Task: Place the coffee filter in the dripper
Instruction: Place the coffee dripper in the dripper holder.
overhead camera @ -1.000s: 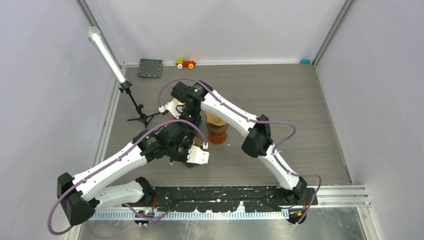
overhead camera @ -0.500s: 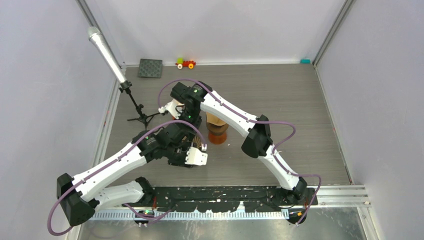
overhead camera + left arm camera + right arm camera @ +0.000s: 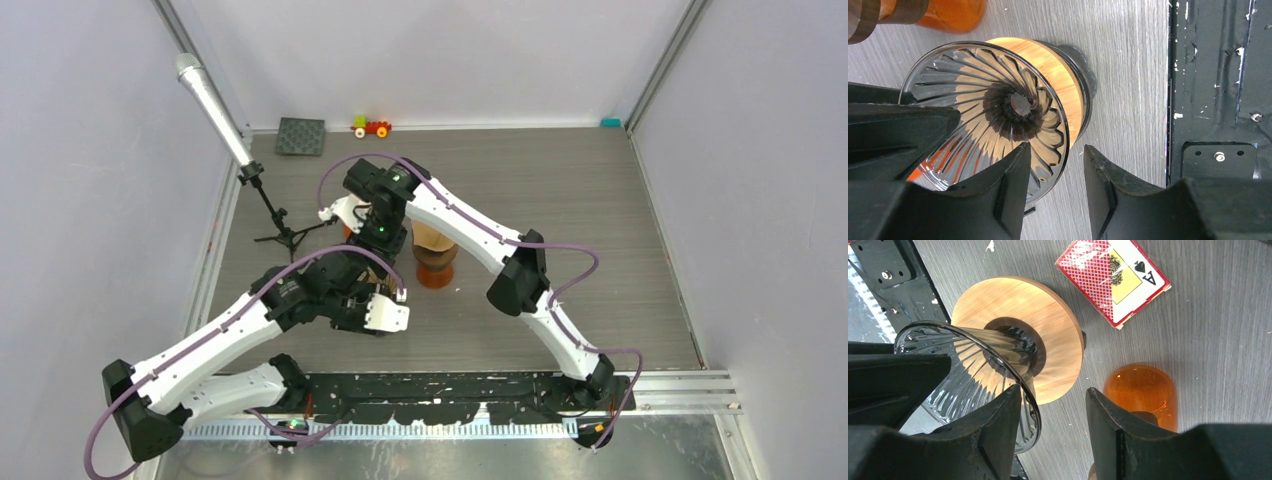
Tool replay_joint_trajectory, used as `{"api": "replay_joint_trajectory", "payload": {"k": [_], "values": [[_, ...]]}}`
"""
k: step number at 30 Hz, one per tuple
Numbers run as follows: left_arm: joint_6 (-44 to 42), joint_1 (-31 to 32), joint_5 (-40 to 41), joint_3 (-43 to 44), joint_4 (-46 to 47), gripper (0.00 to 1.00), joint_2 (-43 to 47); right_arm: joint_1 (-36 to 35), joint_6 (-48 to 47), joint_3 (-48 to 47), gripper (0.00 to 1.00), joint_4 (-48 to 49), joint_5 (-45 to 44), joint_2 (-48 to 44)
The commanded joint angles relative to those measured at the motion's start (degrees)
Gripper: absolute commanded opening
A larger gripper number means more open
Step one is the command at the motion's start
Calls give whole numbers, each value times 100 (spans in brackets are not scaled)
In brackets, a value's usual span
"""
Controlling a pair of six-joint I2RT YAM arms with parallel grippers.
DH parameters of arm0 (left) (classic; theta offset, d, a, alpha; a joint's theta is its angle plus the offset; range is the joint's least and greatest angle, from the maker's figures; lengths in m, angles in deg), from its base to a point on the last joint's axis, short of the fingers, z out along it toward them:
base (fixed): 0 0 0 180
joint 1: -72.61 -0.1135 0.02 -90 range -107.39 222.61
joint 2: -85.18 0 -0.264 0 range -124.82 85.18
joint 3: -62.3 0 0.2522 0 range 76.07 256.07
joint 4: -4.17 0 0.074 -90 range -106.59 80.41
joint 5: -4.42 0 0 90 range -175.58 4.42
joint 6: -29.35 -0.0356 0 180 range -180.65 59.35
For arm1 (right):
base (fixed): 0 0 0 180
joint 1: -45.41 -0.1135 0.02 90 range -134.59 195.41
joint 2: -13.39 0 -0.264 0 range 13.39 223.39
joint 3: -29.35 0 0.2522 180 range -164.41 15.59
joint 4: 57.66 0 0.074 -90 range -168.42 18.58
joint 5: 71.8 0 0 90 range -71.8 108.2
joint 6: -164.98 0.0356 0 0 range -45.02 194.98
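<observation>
Left tool (image 3: 1055, 150) and right tool (image 3: 1054, 392), fingers apart, each straddle the rim of the ribbed glass dripper with wooden collar (image 3: 998, 95). A black base rail (image 3: 1218, 75) borders the grey desk (image 3: 1128, 75) close by.

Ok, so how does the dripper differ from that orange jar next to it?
The dripper is clear, ribbed glass, while the orange jar is smooth and tinted. The dripper flares into a wide cone above a pale wooden disc; the jar looks narrower and rounded. Both are round and see-through, and both stand on the table.
</observation>
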Motion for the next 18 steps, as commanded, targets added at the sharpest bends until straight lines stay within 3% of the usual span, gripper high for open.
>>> {"api": "replay_joint_trajectory", "payload": {"k": [1,8,18], "values": [[-9,5,113,109,-27,45,148,3,45,-216,57,7,-74,-498],[20,5,61,299,-105,48,282,1,74,-223,62,-28,41,-609],[300,-233,135,937,167,66,490,26,260,-557,71,178,-244,-1100]]}}
